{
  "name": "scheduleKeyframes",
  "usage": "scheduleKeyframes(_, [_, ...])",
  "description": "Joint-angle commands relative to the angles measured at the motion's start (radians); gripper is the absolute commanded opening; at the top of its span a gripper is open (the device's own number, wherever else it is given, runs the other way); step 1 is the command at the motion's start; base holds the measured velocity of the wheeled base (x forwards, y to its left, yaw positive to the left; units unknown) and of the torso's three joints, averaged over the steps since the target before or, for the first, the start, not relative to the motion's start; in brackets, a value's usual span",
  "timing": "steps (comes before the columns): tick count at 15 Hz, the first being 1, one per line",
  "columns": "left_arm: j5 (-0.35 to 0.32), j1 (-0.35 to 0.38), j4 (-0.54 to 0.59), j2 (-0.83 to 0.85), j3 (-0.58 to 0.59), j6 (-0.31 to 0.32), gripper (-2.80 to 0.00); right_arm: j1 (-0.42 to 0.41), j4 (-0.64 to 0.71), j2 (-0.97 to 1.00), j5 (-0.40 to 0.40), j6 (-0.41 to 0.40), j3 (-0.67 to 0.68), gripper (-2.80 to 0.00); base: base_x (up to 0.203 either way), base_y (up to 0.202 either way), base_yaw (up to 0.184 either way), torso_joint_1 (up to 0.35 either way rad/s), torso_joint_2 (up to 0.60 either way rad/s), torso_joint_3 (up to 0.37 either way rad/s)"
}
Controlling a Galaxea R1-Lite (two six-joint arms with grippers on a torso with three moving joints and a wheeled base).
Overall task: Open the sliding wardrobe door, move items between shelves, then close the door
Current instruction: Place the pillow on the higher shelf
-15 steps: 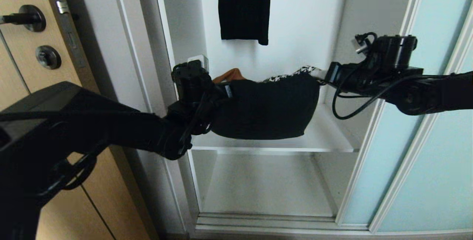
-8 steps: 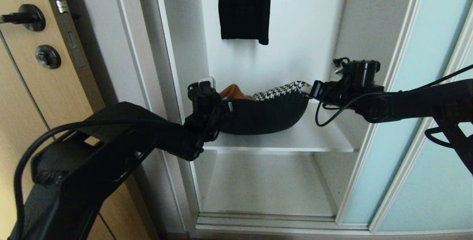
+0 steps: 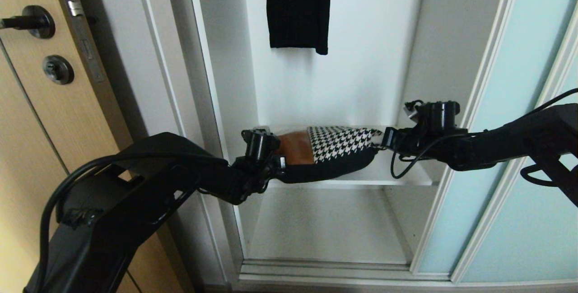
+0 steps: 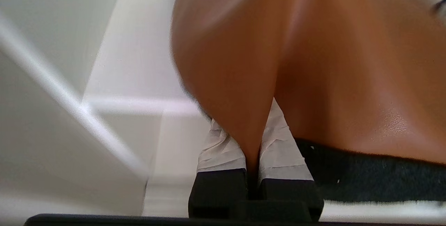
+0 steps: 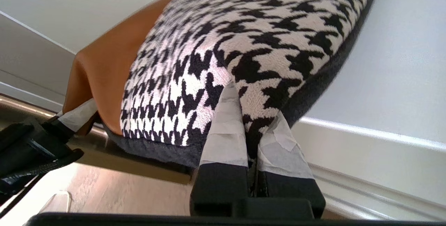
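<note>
White wardrobe stands open, sliding door (image 3: 510,148) aside. My left gripper (image 3: 281,163) and right gripper (image 3: 384,138) clamp the cushion (image 3: 332,151) over the upper shelf (image 3: 406,176); placing and closing remain.

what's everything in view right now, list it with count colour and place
cushion: one, tan leather and black-and-white houndstooth front, black back; over the upper shelf, held at both ends
shelves: two, white; upper one under the cushion, lower one at the wardrobe bottom
garment: one, black ribbed; hanging above the cushion
sliding wardrobe door: one, frosted pale blue-green, silver-white frame; slid open to the right
wood door: one, light wood; far left
handle: one, black; top of the wood door, round black lock below it
left end effector: one, black with pale taped fingers; shut on the cushion's tan end
right end effector: one, same look; shut on the cushion's houndstooth end
</note>
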Motion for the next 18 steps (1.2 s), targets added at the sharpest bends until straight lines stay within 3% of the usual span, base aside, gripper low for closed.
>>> scheduleKeyframes(1, [0.025, 0.0, 0.085, -0.018, 0.004, -0.019, -2.8, 0.005, -0.001, 0.014, 0.001, -0.005, 0.011, -2.8, 0.0, 0.0, 0.0, 0.0, 0.0, 0.0])
scheduleKeyframes(7, [0.029, 0.002, 0.109, 0.006, -0.048, -0.016, -2.8, 0.006, -0.007, 0.014, 0.003, -0.038, 0.068, -2.8, 0.0, 0.0, 0.0, 0.0, 0.0, 0.0])
scheduleKeyframes(13, [0.036, 0.002, 0.016, 0.008, 0.004, 0.027, -2.8, 0.011, -0.007, 0.011, 0.002, -0.036, 0.099, -2.8, 0.0, 0.0, 0.0, 0.0, 0.0, 0.0])
scheduleKeyframes(18, [0.036, 0.003, 0.01, 0.018, -0.033, 0.028, -2.8, 0.002, -0.007, 0.024, 0.001, -0.036, 0.097, -2.8, 0.0, 0.0, 0.0, 0.0, 0.0, 0.0])
